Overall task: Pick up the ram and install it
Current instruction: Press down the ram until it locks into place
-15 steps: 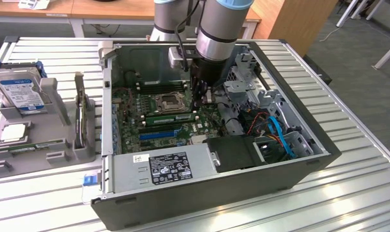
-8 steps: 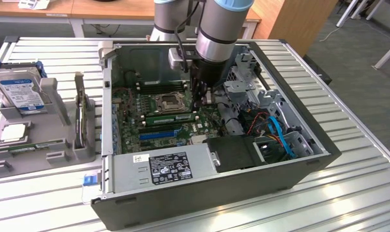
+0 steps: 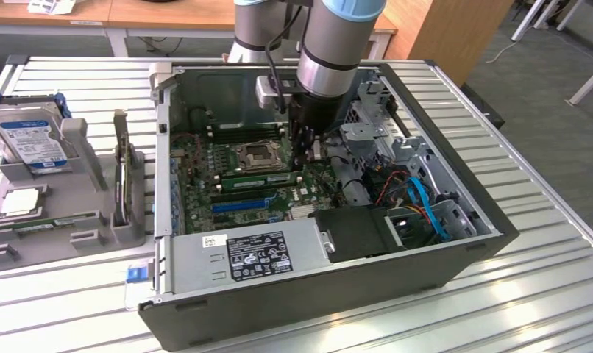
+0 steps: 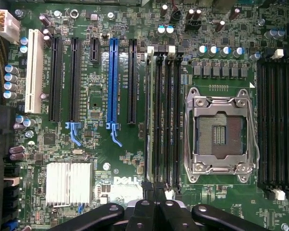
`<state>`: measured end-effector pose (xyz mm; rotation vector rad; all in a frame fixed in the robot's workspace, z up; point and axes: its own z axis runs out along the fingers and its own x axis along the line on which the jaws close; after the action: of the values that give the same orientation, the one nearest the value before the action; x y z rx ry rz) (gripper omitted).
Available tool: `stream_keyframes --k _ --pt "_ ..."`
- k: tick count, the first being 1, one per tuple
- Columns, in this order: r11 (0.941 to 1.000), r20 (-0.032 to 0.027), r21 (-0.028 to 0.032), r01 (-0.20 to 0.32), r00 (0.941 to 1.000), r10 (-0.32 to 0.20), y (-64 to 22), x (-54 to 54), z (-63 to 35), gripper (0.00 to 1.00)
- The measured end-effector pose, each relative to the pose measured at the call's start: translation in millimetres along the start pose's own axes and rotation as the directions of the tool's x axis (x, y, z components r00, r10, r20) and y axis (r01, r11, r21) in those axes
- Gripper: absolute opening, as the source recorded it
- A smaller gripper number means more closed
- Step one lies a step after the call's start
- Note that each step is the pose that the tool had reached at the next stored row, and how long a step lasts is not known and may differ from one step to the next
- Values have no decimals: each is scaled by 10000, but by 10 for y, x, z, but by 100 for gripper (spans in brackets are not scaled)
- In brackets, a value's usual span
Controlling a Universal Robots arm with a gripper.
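Note:
The ram (image 3: 258,179) is a thin green stick standing in a black motherboard slot beside the processor socket (image 3: 257,154), inside the open computer case (image 3: 307,294). In the wrist view I see the ram (image 4: 150,115) edge-on, in the outermost of several parallel slots. My gripper (image 3: 307,158) reaches down into the case, at the end of the stick on the exterior view's right. In the wrist view the gripper (image 4: 154,192) hangs over the near end of that slot. Its black fingers (image 4: 143,211) are drawn together and shut, with nothing visibly between them.
A grey fixture (image 3: 81,235) on the exterior view's left holds a silver hard drive with a blue label (image 3: 32,136), a square silver chip (image 3: 20,202) and another green stick (image 3: 56,220). The power supply (image 3: 247,254), drive cage (image 3: 375,140) and cables (image 3: 424,206) crowd the case.

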<state>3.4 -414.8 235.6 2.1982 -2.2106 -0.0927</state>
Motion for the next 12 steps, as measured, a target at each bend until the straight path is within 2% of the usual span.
stream_keyframes --k 12 --pt "10000 10 1 0 10000 0 -1 -9 21 10"
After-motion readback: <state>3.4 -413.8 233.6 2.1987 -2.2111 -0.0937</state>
